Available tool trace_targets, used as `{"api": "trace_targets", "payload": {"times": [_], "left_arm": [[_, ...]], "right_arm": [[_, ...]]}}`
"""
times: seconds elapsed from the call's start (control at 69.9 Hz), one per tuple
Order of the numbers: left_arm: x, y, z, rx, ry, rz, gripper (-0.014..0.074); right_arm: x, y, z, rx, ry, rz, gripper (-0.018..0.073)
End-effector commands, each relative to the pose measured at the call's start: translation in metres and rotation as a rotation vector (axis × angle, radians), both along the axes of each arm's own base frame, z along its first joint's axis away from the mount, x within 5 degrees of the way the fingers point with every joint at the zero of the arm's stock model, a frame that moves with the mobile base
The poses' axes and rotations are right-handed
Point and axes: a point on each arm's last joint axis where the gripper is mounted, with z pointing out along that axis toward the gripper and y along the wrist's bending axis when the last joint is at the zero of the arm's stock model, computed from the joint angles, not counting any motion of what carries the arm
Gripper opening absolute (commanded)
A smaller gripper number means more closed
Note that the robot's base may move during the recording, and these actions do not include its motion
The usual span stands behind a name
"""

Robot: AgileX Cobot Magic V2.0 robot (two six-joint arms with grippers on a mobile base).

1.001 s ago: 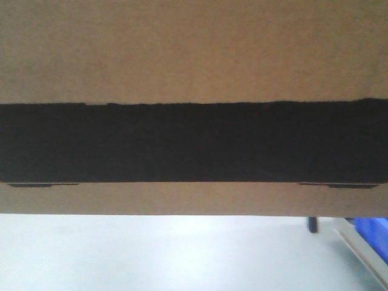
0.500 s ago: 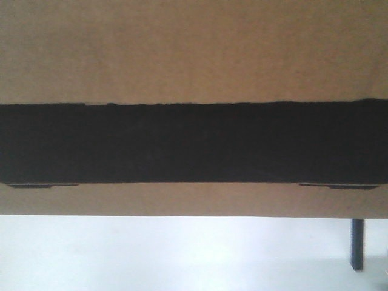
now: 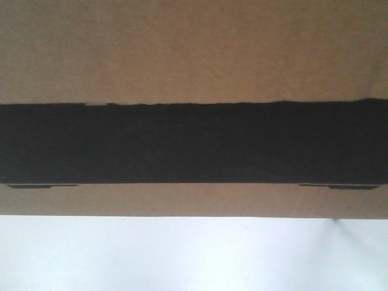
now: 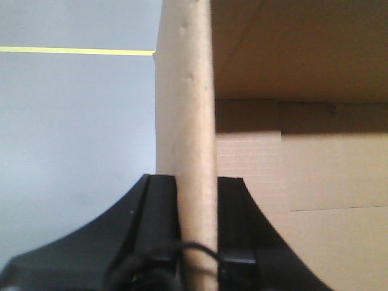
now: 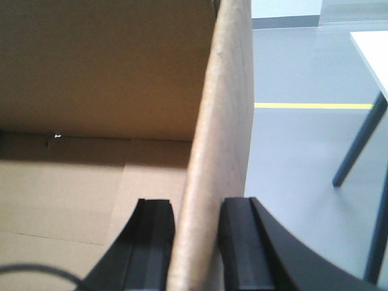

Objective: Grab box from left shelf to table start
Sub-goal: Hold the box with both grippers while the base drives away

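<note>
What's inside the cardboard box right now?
Inside the box, only bare cardboard floor and walls show, no contents. Whatever lies between the two wrist views is unseen.

In the right wrist view the grey floor (image 5: 297,182) carries a table (image 5: 371,42). Only one corner of its white top shows, at the upper right. Two dark legs (image 5: 357,142) go slanting down from this corner to the floor. A yellow line (image 5: 312,105) runs across the floor behind them. The left wrist view shows grey floor too, with a yellow line near the top edge. In the front view a pale white-grey surface (image 3: 182,254) fills the bottom strip; I cannot tell whether it is table or floor.
</note>
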Motion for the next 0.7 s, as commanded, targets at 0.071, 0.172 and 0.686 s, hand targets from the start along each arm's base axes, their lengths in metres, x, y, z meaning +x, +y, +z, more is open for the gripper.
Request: {"api": "trace_targets", "payload": {"times": [0.071,0.172,0.686], "left_arm": [[-0.0067,-0.0033,0.0243,-0.126,-0.143,-0.042,-0.0104],[-0.0067,-0.0033,0.0243,-0.126,-0.143,-0.042,-0.0104],[-0.0067,-0.0033,0.0243,-0.126,-0.143,-0.042,-0.0104]], "right_arm": [[0.0010,-0.0052,0.0257,0.004,-0.208,-0.060,0.0057],[0.0010,-0.0052,0.0257,0.004,-0.208,-0.060,0.0057],[0.0010,-0.0052,0.0257,0.004,-0.208,-0.060,0.0057]]}}
